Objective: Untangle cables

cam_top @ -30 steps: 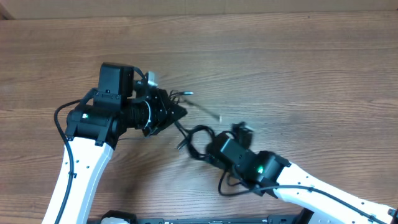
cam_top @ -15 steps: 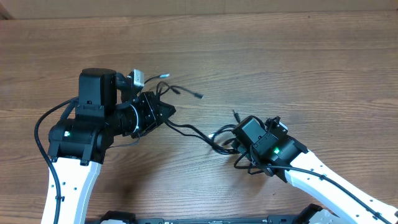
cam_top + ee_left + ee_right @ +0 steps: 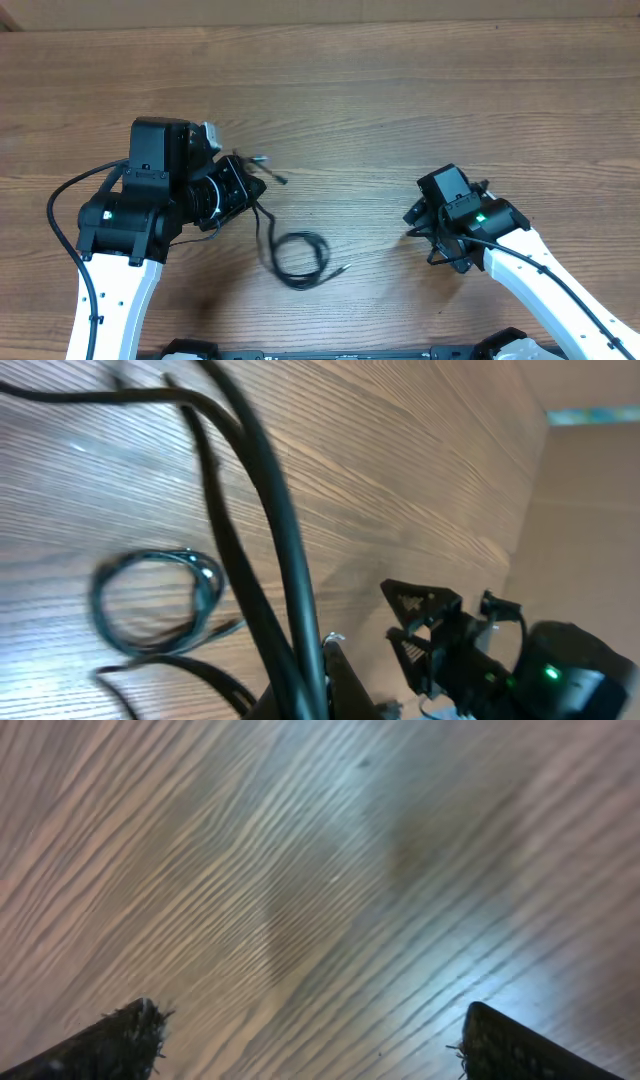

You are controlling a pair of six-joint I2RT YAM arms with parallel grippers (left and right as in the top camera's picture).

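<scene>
Overhead: the left gripper (image 3: 252, 188) is clamped on the cables (image 3: 266, 215). Short plug ends stick out just beside it, and one strand drops to a loop (image 3: 300, 260) hanging in the air. The right gripper (image 3: 413, 214) is well apart from the loop and carries nothing. Judgement: partly done. The loop hangs free, but the strands at the left gripper look bunched, so parting them and laying each out is left.

Left wrist: blurred. At least two strands run together up from the bottom edge. The loop hangs above the wood, with the right arm (image 3: 480, 650) beyond it. A beige wall (image 3: 590, 510) stands past the table edge.

Right wrist: the fingertips (image 3: 130, 1030) sit at the two lower corners, spread wide, with nothing between them. There is only bare brown wood grain with a patch of glare.
</scene>
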